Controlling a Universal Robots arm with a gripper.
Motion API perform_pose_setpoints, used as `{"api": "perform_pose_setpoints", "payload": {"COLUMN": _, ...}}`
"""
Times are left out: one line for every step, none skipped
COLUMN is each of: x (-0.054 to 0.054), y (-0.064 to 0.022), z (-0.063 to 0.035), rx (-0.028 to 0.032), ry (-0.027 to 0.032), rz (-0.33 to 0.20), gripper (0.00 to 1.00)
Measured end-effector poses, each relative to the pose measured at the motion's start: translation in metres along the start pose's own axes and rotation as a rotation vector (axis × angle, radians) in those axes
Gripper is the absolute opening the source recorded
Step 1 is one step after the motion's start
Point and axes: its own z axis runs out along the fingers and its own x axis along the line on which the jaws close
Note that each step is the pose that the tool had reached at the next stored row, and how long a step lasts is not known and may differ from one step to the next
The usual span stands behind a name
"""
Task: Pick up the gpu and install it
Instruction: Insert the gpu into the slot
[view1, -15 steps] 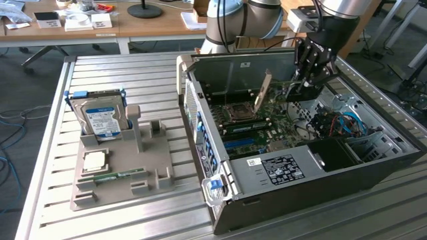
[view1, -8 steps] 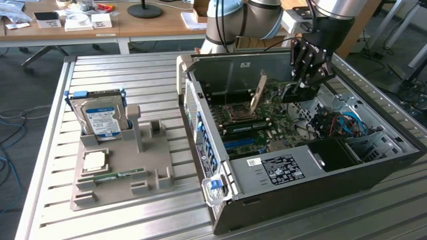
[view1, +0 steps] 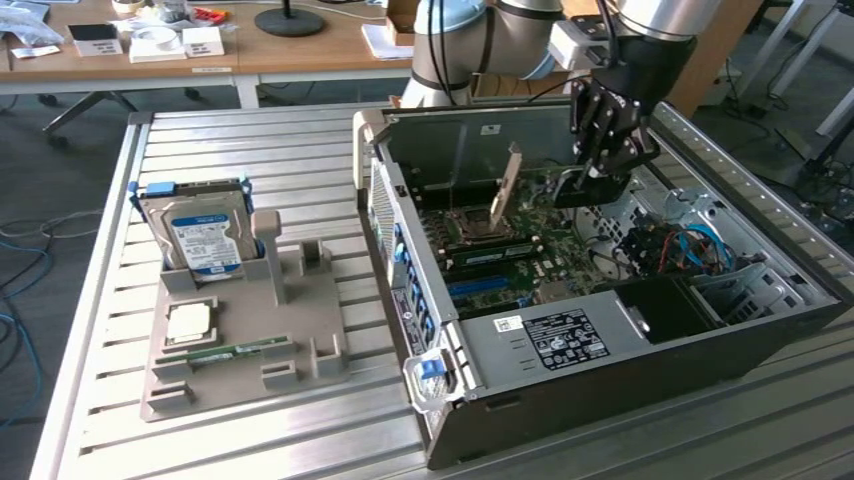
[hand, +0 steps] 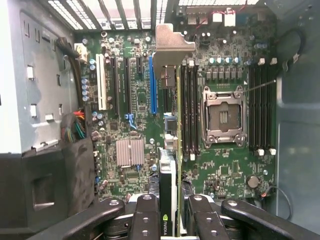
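My gripper (view1: 603, 170) hangs inside the open computer case (view1: 747, 340), shut on the gpu (view1: 567, 188). The gpu's silver end bracket (view1: 506, 188) points toward the case's rear wall. In the wrist view the gpu (hand: 168, 170) shows edge-on between my fingers (hand: 146, 216), with its black cooler side, green board edge and bracket (hand: 171, 42). It hovers upright over the green motherboard (hand: 227, 170), beside the long blue slot (hand: 151, 85) and the black memory slots (hand: 189, 110). Whether its lower edge touches a slot I cannot tell.
A grey holder (view1: 247, 350) on the slatted table at the exterior view's left carries a hard drive (view1: 203, 235), a square chip (view1: 188, 320) and a memory stick (view1: 238, 353). Inside the case are the processor socket (hand: 222, 112), a heatsink (hand: 130, 151) and cable bundles (view1: 681, 250).
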Motion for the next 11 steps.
{"api": "perform_pose_setpoints", "payload": {"x": 0.0001, "y": 0.0009, "z": 0.0001, "rx": 0.0, "ry": -0.0001, "rz": 0.0, "gripper": 0.27}}
{"api": "perform_pose_setpoints", "payload": {"x": 0.0001, "y": 0.0013, "z": 0.0002, "rx": 0.0, "ry": 0.0, "rz": 0.0, "gripper": 0.27}}
{"api": "perform_pose_setpoints", "payload": {"x": 0.0001, "y": 0.0013, "z": 0.0002, "rx": 0.0, "ry": 0.0, "rz": 0.0, "gripper": 0.27}}
{"api": "perform_pose_setpoints", "payload": {"x": 0.0001, "y": 0.0013, "z": 0.0002, "rx": 0.0, "ry": -0.0001, "rz": 0.0, "gripper": 0.27}}
{"api": "perform_pose_setpoints", "payload": {"x": 0.0001, "y": 0.0013, "z": 0.0002, "rx": 0.0, "ry": -0.0001, "rz": 0.0, "gripper": 0.27}}
{"api": "perform_pose_setpoints", "payload": {"x": 0.0001, "y": 0.0013, "z": 0.0002, "rx": 0.0, "ry": -0.0001, "rz": 0.0, "gripper": 0.27}}
{"api": "perform_pose_setpoints", "payload": {"x": 0.0001, "y": 0.0015, "z": 0.0002, "rx": 0.0001, "ry": -0.0001, "rz": 0.0, "gripper": 0.27}}
{"api": "perform_pose_setpoints", "payload": {"x": 0.0001, "y": 0.0023, "z": 0.0004, "rx": 0.0001, "ry": -0.0002, "rz": 0.0, "gripper": 0.27}}
{"api": "perform_pose_setpoints", "payload": {"x": 0.0002, "y": 0.0032, "z": 0.0004, "rx": 0.0, "ry": -0.0002, "rz": 0.0, "gripper": 0.27}}
{"api": "perform_pose_setpoints", "payload": {"x": 0.0002, "y": 0.0043, "z": 0.0005, "rx": 0.0001, "ry": -0.0002, "rz": 0.0, "gripper": 0.27}}
{"api": "perform_pose_setpoints", "payload": {"x": 0.0002, "y": 0.0059, "z": 0.0007, "rx": 0.0002, "ry": -0.0002, "rz": 0.0, "gripper": 0.27}}
